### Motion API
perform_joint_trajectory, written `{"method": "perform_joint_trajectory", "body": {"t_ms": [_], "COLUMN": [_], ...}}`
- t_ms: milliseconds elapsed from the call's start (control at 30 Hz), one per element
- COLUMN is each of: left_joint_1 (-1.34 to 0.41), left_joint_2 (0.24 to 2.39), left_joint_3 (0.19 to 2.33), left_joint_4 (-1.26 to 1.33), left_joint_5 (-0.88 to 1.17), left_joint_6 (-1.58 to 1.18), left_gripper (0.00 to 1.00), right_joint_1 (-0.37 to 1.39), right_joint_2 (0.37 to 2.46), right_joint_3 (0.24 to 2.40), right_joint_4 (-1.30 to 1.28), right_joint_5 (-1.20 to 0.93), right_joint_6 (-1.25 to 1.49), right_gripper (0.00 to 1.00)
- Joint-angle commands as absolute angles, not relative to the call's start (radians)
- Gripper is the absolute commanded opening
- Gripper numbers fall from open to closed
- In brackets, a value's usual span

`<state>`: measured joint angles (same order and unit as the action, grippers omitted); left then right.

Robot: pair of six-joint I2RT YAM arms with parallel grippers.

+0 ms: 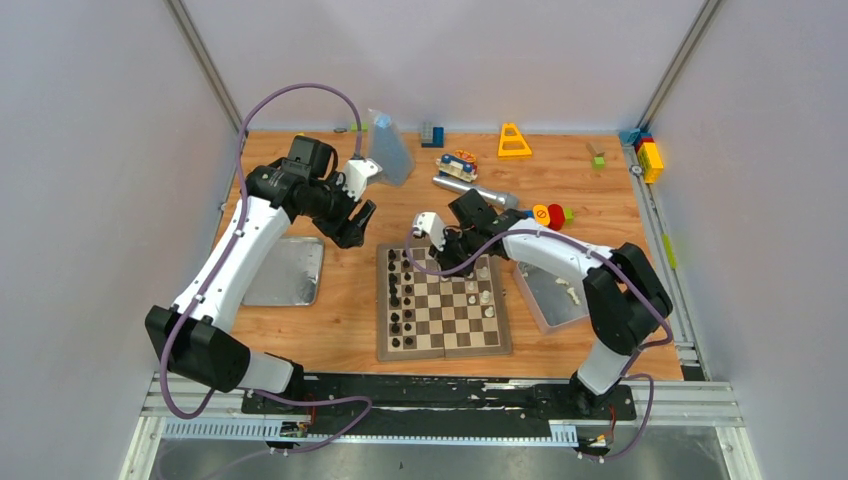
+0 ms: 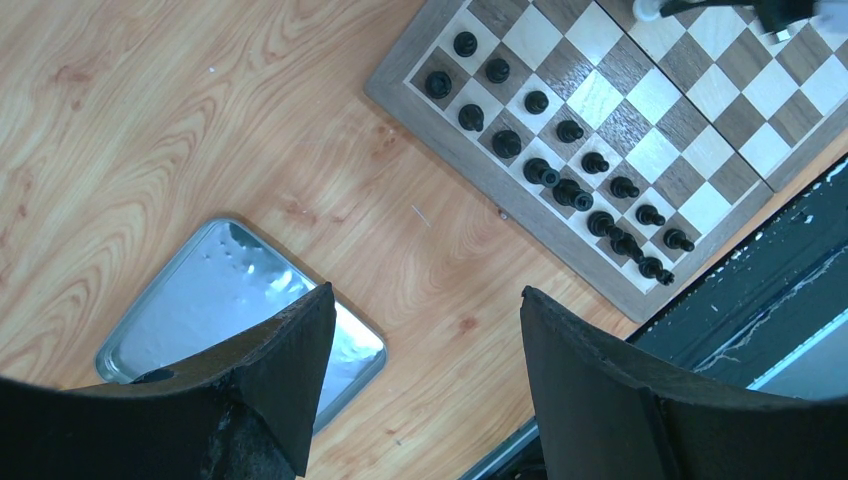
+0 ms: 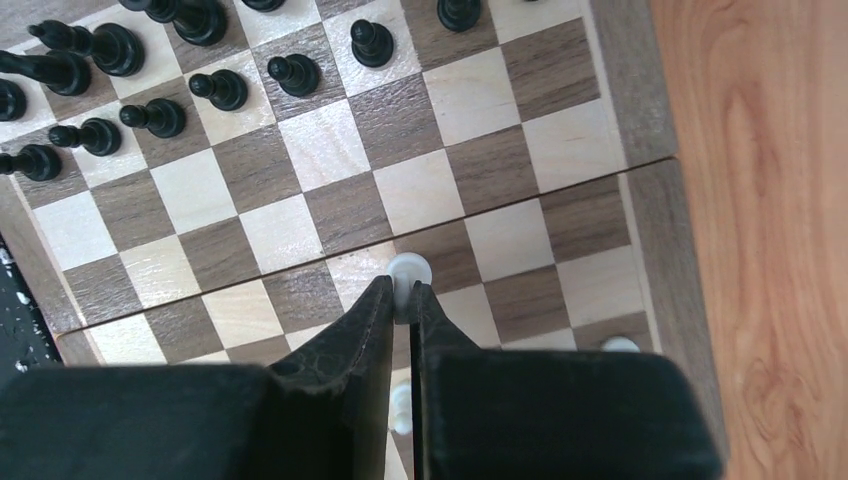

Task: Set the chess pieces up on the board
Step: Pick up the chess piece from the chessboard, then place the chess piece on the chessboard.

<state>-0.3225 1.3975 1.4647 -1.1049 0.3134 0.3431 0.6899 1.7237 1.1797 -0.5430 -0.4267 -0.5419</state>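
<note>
Two columns of black pieces [image 1: 401, 295] stood along the left side of the board [image 1: 460, 350] in the overhead view. You had the board lying square to the table [image 1: 340, 330], its fold seam running from near edge to far edge. A few white pieces [image 1: 486, 297] stood on its right half, well apart from the black ones. More white ones lay in the clear plastic box just right of the board. Your right gripper [image 1: 463, 265] reached down over the far middle of the board. Your left gripper [image 1: 358, 225] hung off the board's far left corner, beyond the metal lid [image 1: 285, 270].

From the left wrist, you saw the left gripper [image 2: 425, 300] with its fingers [image 2: 290, 370] wide apart and nothing between them. Below it were bare wood and a corner of the lid [image 2: 200, 300]. The board [image 2: 480, 172] ran diagonally across the upper right, with the black pieces [image 2: 565, 188] lined up in two rows along its edge.

From the right wrist, your right gripper [image 3: 402, 292] had its fingers [image 3: 340, 350] drawn almost together, pinching one white piece [image 3: 409, 270] at the tips. Its round base showed past the fingertips, just beside the seam of the board [image 3: 610, 90]. You could not tell whether its base touched a square. The black pieces [image 3: 215, 88] stood at the upper left. Another white one [image 3: 620, 343] peeked out beside the gripper body, near the board's right border.
</note>
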Motion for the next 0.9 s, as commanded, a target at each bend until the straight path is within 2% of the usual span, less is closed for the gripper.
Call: {"method": "perform_joint_trajectory", "body": {"t_ms": [0,333,867], "left_joint_1": [-0.313,-0.313,-0.313], "left_joint_2": [1.396,1.399,1.416], "left_joint_3": [1.474,1.476,1.473], "left_joint_4": [-1.087,-1.084,-1.084], "left_joint_5": [0.340,0.354,0.364], "left_joint_6": [0.345,0.345,0.345], "left_gripper": [0.75,0.75,0.75], "right_joint_1": [0.648,0.446,0.428], "right_joint_2": [1.612,1.614,1.704], "right_joint_3": [1.249,1.293,1.204], "right_joint_4": [-0.557,-0.597,-0.607], "right_joint_5": [-0.385,-0.341,-0.358], "right_joint_6": [-0.524,-0.515,-0.523], "right_gripper": [0.00,0.00,0.00]}}
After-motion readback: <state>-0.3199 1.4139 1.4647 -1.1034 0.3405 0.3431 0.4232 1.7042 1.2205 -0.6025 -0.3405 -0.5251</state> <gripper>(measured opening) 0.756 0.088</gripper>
